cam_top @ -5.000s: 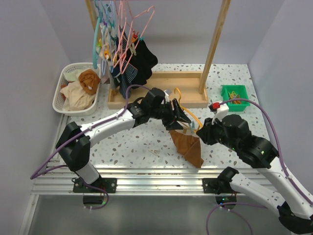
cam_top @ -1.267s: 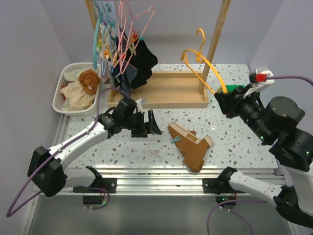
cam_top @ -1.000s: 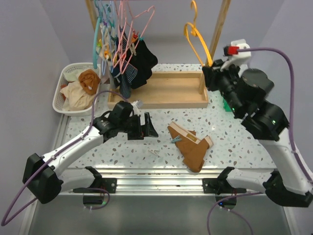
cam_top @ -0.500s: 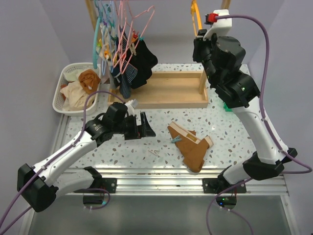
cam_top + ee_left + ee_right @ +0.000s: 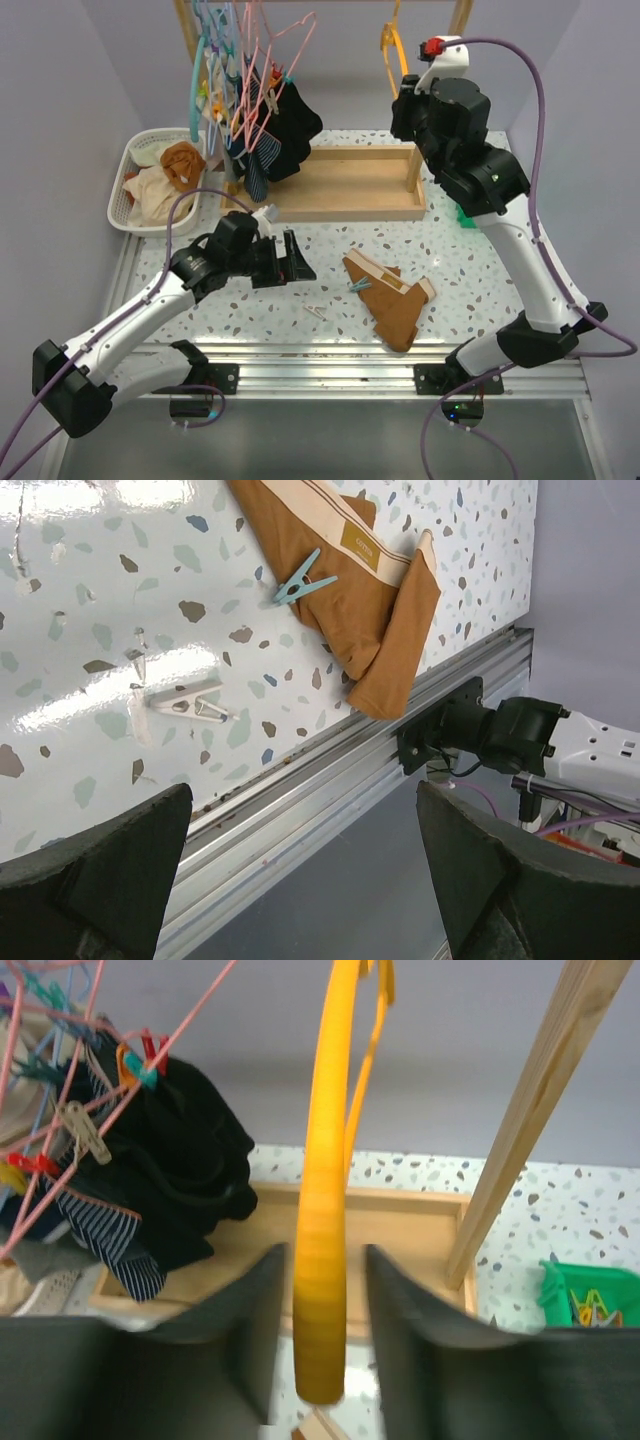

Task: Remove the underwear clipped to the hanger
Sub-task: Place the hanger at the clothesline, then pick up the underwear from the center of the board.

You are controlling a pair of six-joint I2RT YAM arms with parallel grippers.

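At the far left a white basket [image 5: 120, 200] holds some clothes. Next to it, the black underwear [image 5: 292, 122] hangs from a pink hanger [image 5: 268, 75] on the rack, at the back of the table [image 5: 480, 280]. A striped cloth [image 5: 256, 165] hangs just beside it. The left gripper [image 5: 290, 262] is low over the table. It is in front of the rack and well apart from the underwear. Its fingers are spread wide and hold nothing. To its right a brown cloth [image 5: 392, 302] lies on the table with a blue clip [image 5: 358, 286] on it.

The right gripper [image 5: 322, 1260] is up high at the back. It is to the right of the underwear and does not touch it. Its fingers are opening around a yellow hanger [image 5: 322, 1150].

The view from above shows both arms and most of the rack, but the right arm hides its own fingers there. The right wrist view shows a finger on each side of the yellow hanger. It also shows small clips [image 5: 135, 1063] at the top of the underwear. Farther right it shows a wooden post [image 5: 530, 1110] and a green box [image 5: 585, 1295]. The left wrist view looks mostly at the table. It shows the brown cloth, the blue clip and a pale clip [image 5: 190, 702] lying close by.
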